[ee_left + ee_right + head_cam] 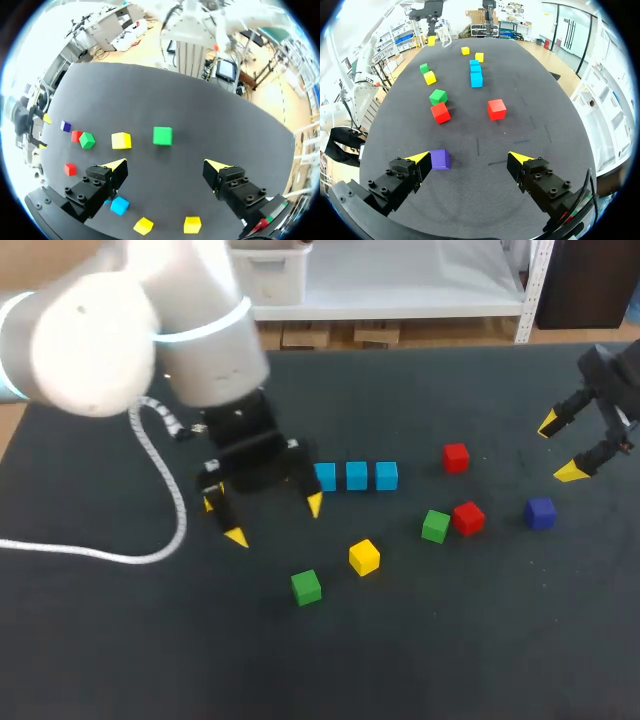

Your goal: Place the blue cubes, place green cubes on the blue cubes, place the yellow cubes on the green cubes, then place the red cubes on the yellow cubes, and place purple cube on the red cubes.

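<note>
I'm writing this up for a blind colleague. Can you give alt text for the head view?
Three blue cubes sit in a row mid-table, the open left gripper just beside one end. Two green cubes, two red cubes, a yellow cube and a purple cube lie unstacked nearby; the open right gripper hangs at the right edge.

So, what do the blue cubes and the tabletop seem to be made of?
Blue cubes: probably painted wood or hard plastic, judging by the crisp edges, flat even colour and little glare; I cannot tell which. Tabletop: looks like a dark matte mat or cloth, with no reflections and faint pale scuff lines.
</note>
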`<state>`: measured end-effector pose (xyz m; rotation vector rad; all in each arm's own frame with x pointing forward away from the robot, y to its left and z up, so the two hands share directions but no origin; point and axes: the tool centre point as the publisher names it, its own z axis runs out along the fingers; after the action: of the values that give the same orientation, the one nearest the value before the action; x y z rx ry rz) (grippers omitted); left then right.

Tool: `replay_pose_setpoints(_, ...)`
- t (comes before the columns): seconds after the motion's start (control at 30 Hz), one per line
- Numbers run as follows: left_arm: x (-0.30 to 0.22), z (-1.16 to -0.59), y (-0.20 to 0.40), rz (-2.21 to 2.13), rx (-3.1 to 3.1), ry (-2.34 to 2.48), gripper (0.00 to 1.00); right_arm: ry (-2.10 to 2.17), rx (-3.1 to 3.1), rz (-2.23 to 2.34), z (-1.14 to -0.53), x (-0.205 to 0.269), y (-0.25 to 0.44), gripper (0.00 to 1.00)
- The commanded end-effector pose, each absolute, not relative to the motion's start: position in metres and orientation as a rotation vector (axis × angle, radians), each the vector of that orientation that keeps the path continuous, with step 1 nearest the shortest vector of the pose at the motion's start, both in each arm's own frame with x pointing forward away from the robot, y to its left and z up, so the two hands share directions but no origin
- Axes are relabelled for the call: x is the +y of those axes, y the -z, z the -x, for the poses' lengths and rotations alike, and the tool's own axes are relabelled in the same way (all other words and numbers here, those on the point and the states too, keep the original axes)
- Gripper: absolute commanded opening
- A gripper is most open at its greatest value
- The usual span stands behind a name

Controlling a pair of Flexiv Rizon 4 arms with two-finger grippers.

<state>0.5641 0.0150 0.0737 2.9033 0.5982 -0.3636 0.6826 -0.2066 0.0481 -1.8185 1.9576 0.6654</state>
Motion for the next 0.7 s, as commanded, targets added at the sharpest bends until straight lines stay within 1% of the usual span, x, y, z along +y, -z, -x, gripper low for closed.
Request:
replay_pose_setpoints(0.03, -0.009, -0.565, -0.064, -2.994, 0.635, 0.392, 1.00, -0.666, 1.956, 1.819, -0.683, -0.207, -0.048, 1.00)
replay_pose_setpoints(0.27, -0.015, -0.551, -0.049, -2.985, 0.620, 0.382, 1.00, -0.666, 1.956, 1.819, -0.683, -0.207, -0.048, 1.00)
replay_pose_setpoints(0.7, -0.010, -0.530, -0.021, -2.927, 0.671, 0.412, 1.00, -0.666, 1.956, 1.819, -0.683, -0.207, -0.048, 1.00)
